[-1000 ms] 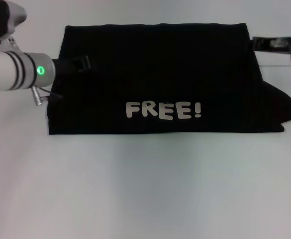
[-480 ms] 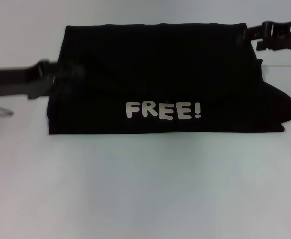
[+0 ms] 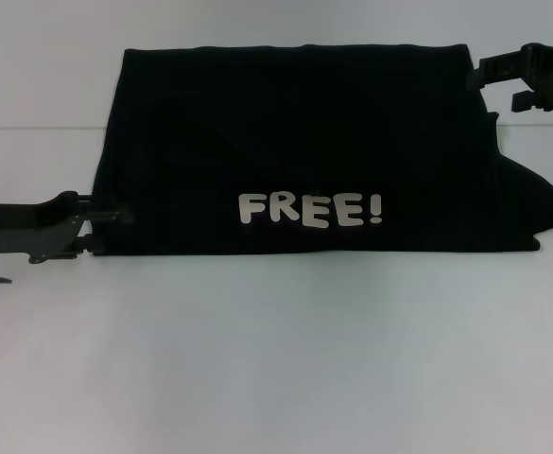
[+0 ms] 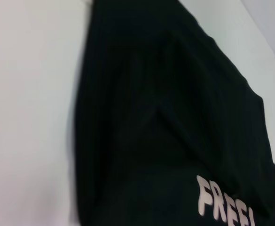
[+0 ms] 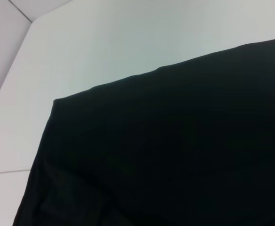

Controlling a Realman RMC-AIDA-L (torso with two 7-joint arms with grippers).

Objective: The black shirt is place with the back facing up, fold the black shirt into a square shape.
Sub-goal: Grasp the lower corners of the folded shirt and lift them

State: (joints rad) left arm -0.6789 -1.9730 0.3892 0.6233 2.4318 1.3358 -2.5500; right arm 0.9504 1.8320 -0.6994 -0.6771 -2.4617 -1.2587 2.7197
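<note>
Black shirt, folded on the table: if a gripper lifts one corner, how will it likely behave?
The black shirt is probably floppy: it lies flat in soft creased layers, so a lifted corner would likely drape. Its layers may slide apart, since a loose flap already sticks out on the robot's right.

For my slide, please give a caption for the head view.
Folded black shirt on white table; left gripper at its near-left corner, right gripper at far-right corner.
</note>
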